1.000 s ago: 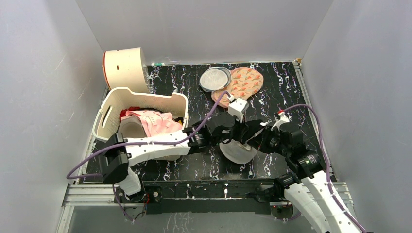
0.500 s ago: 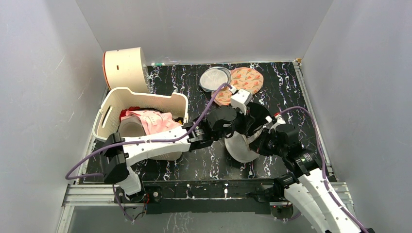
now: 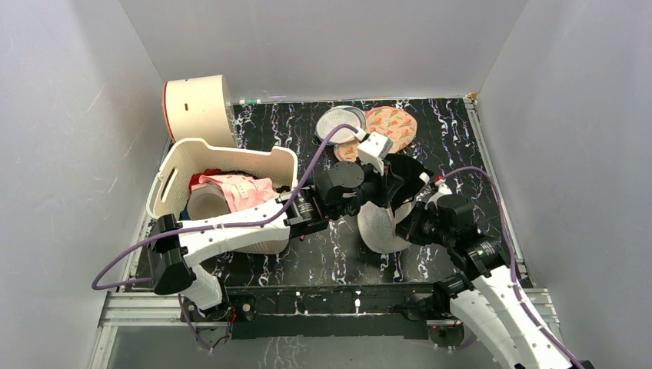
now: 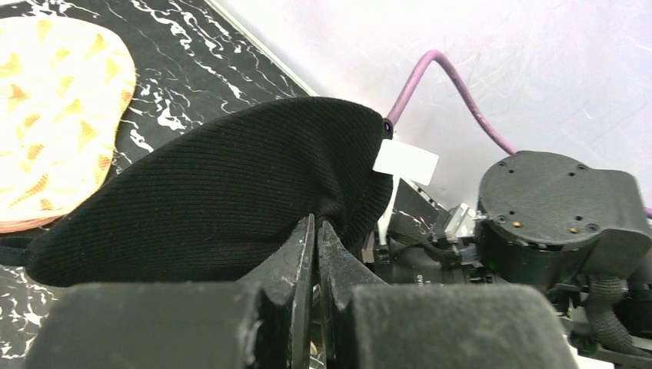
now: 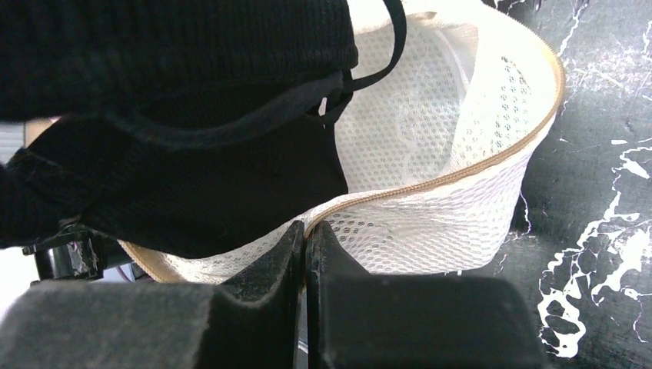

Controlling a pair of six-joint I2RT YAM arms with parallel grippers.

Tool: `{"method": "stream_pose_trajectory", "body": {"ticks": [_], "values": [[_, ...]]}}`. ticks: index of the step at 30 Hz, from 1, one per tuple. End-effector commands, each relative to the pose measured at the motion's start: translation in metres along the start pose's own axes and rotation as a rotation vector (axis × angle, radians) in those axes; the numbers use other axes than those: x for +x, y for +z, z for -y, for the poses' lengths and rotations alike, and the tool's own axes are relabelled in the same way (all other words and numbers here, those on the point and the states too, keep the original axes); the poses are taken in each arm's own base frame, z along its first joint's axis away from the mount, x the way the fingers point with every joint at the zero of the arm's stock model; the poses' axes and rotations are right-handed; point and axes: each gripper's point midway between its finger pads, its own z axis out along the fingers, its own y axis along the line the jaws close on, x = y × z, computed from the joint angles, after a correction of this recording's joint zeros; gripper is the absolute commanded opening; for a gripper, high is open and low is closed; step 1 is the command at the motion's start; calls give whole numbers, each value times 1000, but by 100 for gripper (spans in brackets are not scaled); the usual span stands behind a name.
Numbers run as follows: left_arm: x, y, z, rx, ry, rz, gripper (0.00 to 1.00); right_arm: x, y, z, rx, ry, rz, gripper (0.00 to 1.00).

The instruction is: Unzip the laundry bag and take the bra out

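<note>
- laundry bag (image 3: 382, 229) unzipped, mouth gaping, on the desk (image 3: 307, 254) at centre; black bra (image 3: 404, 173) partly out, lower edge and a strap in the mouth
- white basket (image 3: 178, 154) at left holds pink printed cloth (image 3: 238, 192)
- left fingers (image 4: 298, 257) pinched tight on bra fabric; right fingers (image 5: 286, 257) pinched on the bag's zipper rim
- right wrist view alone shows bare mesh interior behind the bra; top view alone shows the basket and a grey round pouch (image 3: 338, 123) at the back
</note>
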Motion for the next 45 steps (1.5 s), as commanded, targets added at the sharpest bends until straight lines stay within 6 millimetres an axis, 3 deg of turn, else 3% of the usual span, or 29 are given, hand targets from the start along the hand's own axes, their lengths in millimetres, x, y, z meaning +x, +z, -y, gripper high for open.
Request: {"method": "stream_pose_trajectory", "body": {"ticks": [1,7,12,20,24,29,37,45], "values": [[-46,-6,1,-26,13,127,0,-23,-11,-20,-48,-61,70,0],[-89,-8,10,-11,100,187,0,13,10,2,-10,-26,-87,0],[-121,-21,22,29,136,261,0,4,6,2,5,-19,-34,0],[-124,-33,14,-5,109,265,0,-24,-12,15,138,7,108,0],[-114,-31,26,65,57,226,0,-27,-8,4,81,3,109,0],[-115,-32,35,106,40,218,0,-29,-4,6,98,-3,99,0],[-134,-46,17,-10,129,207,0,-25,-8,10,108,-7,100,0],[-160,-75,-25,-194,230,224,0,-25,-7,8,99,-9,95,0]]}}
